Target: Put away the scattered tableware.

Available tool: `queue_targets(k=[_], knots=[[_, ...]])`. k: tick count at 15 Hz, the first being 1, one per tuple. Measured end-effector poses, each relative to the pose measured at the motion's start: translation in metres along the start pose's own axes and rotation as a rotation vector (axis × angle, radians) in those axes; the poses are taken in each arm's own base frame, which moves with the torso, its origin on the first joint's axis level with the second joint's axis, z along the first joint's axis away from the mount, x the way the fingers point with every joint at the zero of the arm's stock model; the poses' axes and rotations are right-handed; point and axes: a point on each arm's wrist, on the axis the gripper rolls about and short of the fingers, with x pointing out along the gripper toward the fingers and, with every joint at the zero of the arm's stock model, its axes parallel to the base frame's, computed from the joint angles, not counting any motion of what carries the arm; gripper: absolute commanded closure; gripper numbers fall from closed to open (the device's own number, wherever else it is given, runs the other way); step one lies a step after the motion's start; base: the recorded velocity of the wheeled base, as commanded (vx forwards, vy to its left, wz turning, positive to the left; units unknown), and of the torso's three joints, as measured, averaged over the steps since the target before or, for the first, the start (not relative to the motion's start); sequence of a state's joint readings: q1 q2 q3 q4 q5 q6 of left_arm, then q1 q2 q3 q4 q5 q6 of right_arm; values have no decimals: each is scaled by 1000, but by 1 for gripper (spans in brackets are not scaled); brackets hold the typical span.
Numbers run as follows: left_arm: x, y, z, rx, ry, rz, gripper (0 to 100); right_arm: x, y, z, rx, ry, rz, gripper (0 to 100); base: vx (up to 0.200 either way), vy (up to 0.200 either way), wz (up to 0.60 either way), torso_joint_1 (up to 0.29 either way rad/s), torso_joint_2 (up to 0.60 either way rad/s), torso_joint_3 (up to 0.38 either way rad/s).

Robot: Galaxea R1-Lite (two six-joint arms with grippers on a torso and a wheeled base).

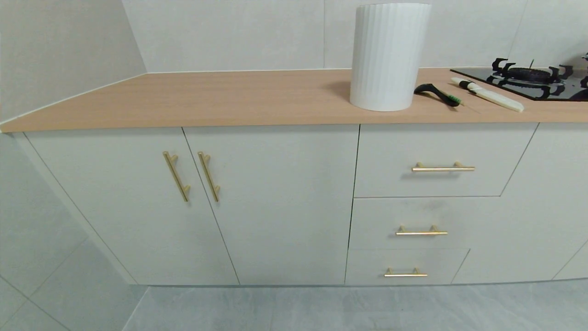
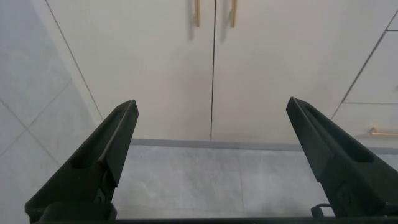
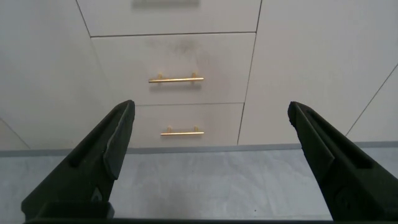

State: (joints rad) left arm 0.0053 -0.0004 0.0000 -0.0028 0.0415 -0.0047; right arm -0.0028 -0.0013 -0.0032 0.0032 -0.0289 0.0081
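The left claw (image 2: 210, 106) is held spread before the cupboard doors (image 2: 143, 62), and the right claw (image 3: 210, 107) spread before the drawers (image 3: 174, 62). On the bench (image 1: 206, 99), right of a white ribbed canister (image 1: 389, 57), a black peeler (image 1: 438, 93) and a white knife (image 1: 491, 95) are laid near the hob (image 1: 542, 88).

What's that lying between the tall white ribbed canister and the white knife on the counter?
A small black-handled utensil with a green tip lies on the wooden counter between the canister and the knife, seen in the head view.
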Motion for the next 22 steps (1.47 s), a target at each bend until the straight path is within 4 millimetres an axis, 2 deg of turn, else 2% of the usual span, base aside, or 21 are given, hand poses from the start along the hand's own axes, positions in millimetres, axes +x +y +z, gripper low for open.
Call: queue_targets(k=[2,15,16,19,20,22], knots=[[0,0,0,-1,-1,0,0,0,0,0,1,0,1,0,200,0,0,-5,0,5],[0,0,0,-1,0,1,0,-1,0,2,-10,-6,14,0,0,0,0,0,0,0],[0,0,0,-1,0,0,0,-2,1,9,5,-22,38,0,0,0,0,0,0,0],[0,0,0,-1,0,0,0,-3,2,49,44,-49,150,0,0,0,0,0,0,0],[0,0,0,-1,0,0,0,4,2,59,42,-7,179,0,0,0,0,0,0,0],[0,0,0,-1,0,0,0,30,5,82,34,120,233,0,0,0,0,0,0,0]])
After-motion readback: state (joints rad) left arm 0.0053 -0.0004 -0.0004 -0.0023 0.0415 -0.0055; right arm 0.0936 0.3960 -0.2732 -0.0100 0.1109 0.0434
